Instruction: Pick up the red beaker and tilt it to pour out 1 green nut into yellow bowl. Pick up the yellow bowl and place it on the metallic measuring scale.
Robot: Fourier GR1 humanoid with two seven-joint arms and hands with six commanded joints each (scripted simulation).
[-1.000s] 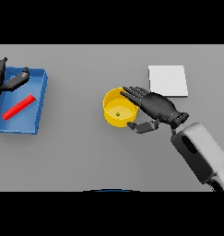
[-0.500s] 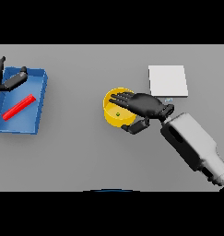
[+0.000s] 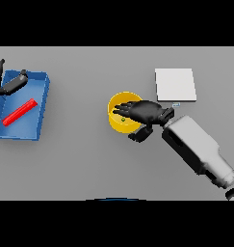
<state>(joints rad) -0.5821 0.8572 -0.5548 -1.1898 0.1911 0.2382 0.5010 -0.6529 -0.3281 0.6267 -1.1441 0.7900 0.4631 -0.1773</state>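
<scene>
The right robot hand (image 3: 142, 112) lies spread over the yellow bowl (image 3: 119, 120), thumb outside its rim, 1 green nut (image 3: 123, 119) inside. A weak rim pinch could tip the bowl before reaching the metallic measuring scale (image 3: 175, 85), spilling the nut.

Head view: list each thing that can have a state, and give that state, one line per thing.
Yellow bowl: upright on the table, a green nut inside.
Red beaker: lying flat in the blue tray.
Scale: bare.
Right hand: open, fingers over the bowl.
Left hand: open, over the tray.
</scene>
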